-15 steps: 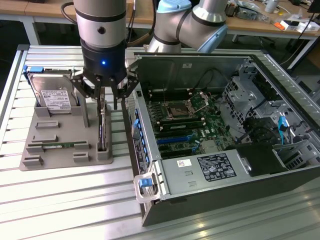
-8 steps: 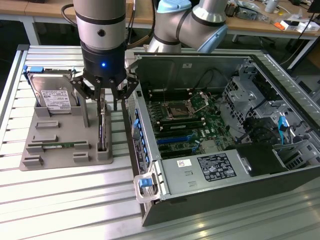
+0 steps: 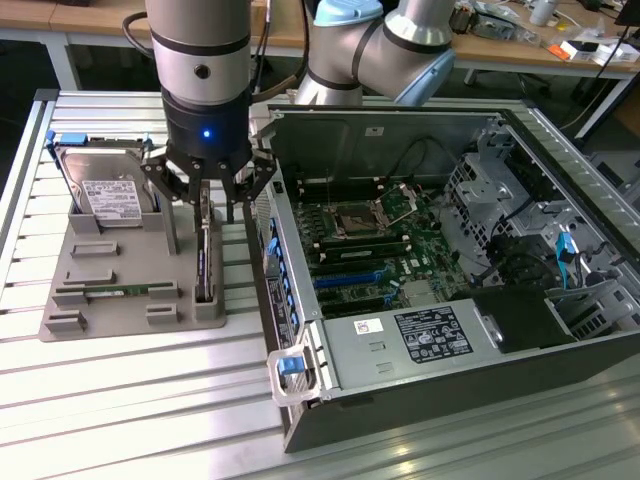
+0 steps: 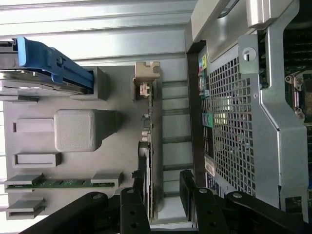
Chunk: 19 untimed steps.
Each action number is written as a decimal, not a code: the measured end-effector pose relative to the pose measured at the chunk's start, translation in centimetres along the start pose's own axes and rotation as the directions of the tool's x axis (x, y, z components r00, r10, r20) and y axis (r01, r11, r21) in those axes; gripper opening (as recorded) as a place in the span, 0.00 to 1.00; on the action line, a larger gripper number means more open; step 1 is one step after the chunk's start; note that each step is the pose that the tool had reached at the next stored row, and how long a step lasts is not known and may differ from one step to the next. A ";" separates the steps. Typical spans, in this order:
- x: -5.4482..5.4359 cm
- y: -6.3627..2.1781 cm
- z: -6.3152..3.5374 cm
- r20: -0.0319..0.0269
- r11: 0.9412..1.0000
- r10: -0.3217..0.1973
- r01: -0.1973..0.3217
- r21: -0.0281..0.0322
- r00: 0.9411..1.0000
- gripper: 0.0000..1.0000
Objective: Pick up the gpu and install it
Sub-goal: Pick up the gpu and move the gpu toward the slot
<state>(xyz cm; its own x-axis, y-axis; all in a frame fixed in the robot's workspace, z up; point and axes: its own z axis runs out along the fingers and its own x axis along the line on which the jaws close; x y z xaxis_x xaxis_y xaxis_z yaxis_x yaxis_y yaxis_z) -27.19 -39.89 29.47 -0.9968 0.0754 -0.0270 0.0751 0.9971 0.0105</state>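
Wrist view: thin dark gpu (image 4: pixel 151 146) on edge between parted fingers (image 4: pixel 188 187).

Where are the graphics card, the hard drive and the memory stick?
graphics card (image 3: pixel 204 265), exterior view, its dark side
hard drive (image 3: pixel 108 192), exterior view, its white label
memory stick (image 4: pixel 63 184), wrist view, its green edge

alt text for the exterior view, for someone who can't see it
The arm's hand sits open around the top of the gpu, which stands on edge in a grey holder on a slatted table. A hard drive stands in the same holder, and an open pc case lies at the exterior view's right.
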 end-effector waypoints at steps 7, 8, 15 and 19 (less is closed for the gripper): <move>1.8 -0.15 0.93 0.000 1.000 0.000 0.000 0.000 1.000 0.42; 1.8 -0.15 0.96 0.000 1.000 0.000 0.000 0.000 1.000 0.42; 1.8 -0.15 2.22 0.000 1.000 0.000 0.000 0.001 1.000 0.42; 1.7 -0.15 2.99 0.000 1.000 0.000 0.000 0.005 1.000 0.42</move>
<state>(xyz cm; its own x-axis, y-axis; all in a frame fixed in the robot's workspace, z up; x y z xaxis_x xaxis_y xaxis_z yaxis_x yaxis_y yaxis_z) -28.79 -39.89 26.44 -0.9968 0.0753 -0.0274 0.0751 0.9972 0.0057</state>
